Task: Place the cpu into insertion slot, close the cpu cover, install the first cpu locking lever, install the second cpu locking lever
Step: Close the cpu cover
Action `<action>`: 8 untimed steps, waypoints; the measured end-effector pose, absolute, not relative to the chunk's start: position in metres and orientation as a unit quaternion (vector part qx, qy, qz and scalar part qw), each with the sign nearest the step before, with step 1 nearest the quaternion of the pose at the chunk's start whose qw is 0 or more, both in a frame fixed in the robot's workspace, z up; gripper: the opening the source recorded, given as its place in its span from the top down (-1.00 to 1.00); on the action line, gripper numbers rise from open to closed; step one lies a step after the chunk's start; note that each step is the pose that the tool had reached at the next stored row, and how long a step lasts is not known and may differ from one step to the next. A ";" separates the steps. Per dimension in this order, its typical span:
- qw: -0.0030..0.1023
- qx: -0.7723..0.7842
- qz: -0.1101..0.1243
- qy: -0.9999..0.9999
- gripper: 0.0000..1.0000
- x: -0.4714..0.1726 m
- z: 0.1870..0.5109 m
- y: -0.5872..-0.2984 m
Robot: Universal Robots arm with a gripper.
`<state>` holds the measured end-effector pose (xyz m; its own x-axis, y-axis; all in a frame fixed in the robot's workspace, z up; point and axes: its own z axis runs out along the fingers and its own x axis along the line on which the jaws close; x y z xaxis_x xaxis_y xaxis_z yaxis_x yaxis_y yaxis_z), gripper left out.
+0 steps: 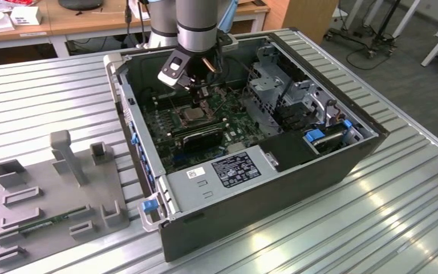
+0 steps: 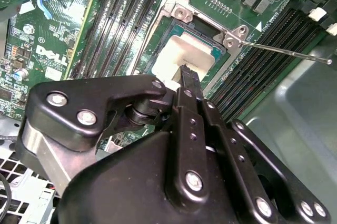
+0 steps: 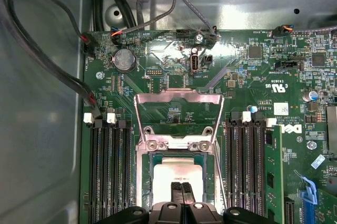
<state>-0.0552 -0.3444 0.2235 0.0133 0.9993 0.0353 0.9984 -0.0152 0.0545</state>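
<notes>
Inside the open computer case, the insertion slot [image 1: 191,119] sits amid the green motherboard. In both wrist views the cpu [image 3: 167,171] [image 2: 179,55] lies flat in the slot, pale face up, inside the silvery rim [image 3: 142,179]. The cpu cover [image 3: 176,96] is swung open, its window frame standing back from the slot over the board. A thin locking lever [image 2: 284,52] sticks out free to one side. My gripper [image 1: 198,109] [image 3: 182,191] [image 2: 188,74] hangs right over the cpu's near edge, fingers pressed together and nothing seen between them.
Long black memory slots [image 3: 108,171] [image 3: 247,166] flank the socket. Loose cables [image 3: 52,66] run along the case wall. On the slatted table at the exterior view's left is a grey fixture [image 1: 59,194]. A drive cage [image 1: 280,85] fills the case's right.
</notes>
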 end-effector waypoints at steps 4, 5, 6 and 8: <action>0.007 0.712 0.032 0.702 0.79 -0.055 0.224 -0.344; 0.007 0.712 0.032 0.702 0.79 -0.055 0.224 -0.344; 0.007 0.712 0.032 0.702 0.79 -0.055 0.224 -0.344; 0.007 0.712 0.032 0.702 0.79 -0.055 0.225 -0.344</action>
<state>-0.0552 -0.3444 0.2254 0.0133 0.9993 0.0353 0.9984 -0.0152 0.0545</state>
